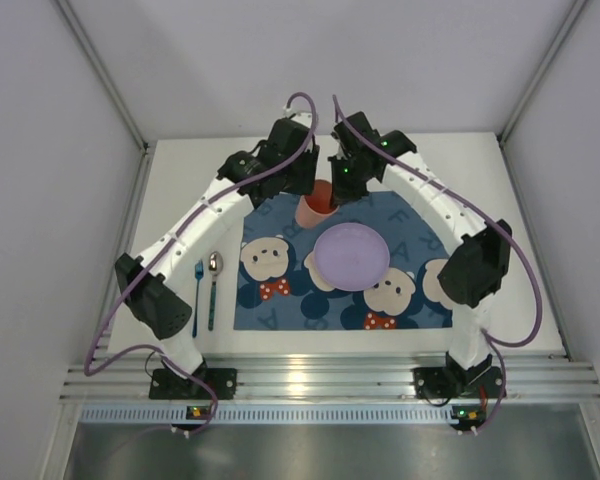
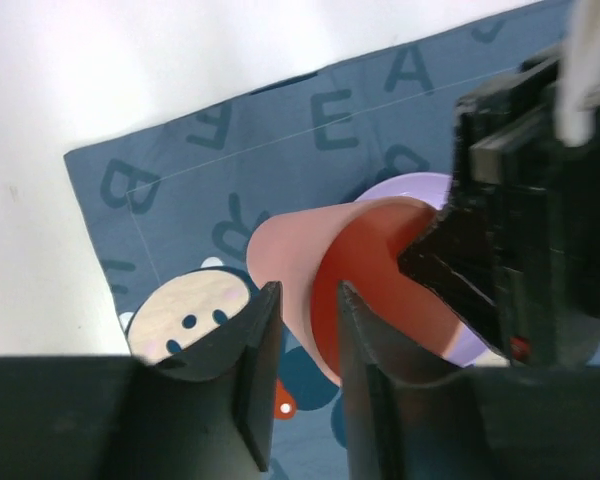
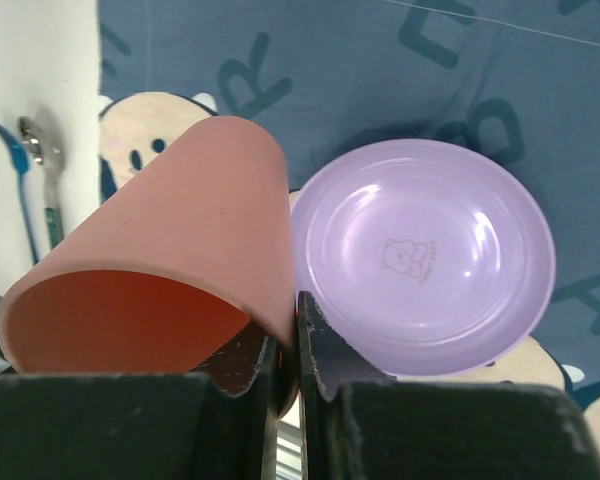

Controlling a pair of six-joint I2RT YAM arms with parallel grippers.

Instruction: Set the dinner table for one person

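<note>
**Figure. Desk part-laid, both arms meeting at the cup.**

Toward the near-left corner of the desk [image 1: 500,170], a blue fork [image 1: 197,295] and a spoon [image 1: 212,285] lay side by side. Both were on bare white surface just off the left edge of the placemat [image 1: 290,315], with the fork the further left.

The placemat, a blue cloth printed with bears and letters, covered the middle of the desk. A lilac plate [image 1: 350,257] sat on it, right of centre and apart from both arms.

Beyond the plate, over the far edge of the placemat, a terracotta cup [image 3: 180,210] was tilted, not upright. The right jaws were clenched on its wall at the rim, one finger inside and one outside. The left jaws straddled the rim at another point; they were open and not pressing.

The desk looked rigid, flat and matte. It was judged a surface to set things on, not something to take hold of.

The cup was judged light, stiff and smooth. A rim pinch suited it, though it might swing or slip in such a hold.

The plate lay just beside the cup. With the two sets of jaws crowded together there, the plate was the likeliest obstruction. The soft cloth might also ruck under a dragged base.
</note>
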